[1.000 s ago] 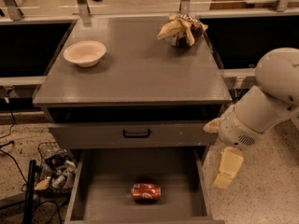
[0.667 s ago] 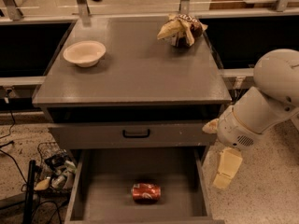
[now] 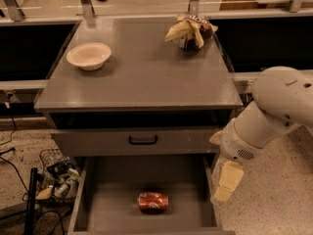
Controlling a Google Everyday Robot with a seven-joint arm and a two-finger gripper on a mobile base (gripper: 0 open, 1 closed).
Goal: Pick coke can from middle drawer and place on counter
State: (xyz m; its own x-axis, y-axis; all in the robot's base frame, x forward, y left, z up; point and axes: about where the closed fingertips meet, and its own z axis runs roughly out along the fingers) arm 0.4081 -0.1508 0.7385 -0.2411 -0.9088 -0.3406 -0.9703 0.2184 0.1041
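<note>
Currently my gripper (image 3: 226, 181), spread open, hangs just outside the right wall of the middle drawer (image 3: 112, 199), the coke can (image 3: 153, 201) lying inside.

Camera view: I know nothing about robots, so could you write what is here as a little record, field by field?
coke can: red, lying on its side on the drawer floor, near the front
middle drawer: pulled open, holding only the can
drawer front above: closed, black handle
counter: grey top, no can on it
bowl: pale, back left of the counter
snack bag: back right of the counter
gripper: pointing down by the drawer's right wall, apart from the can, holding nothing
</note>
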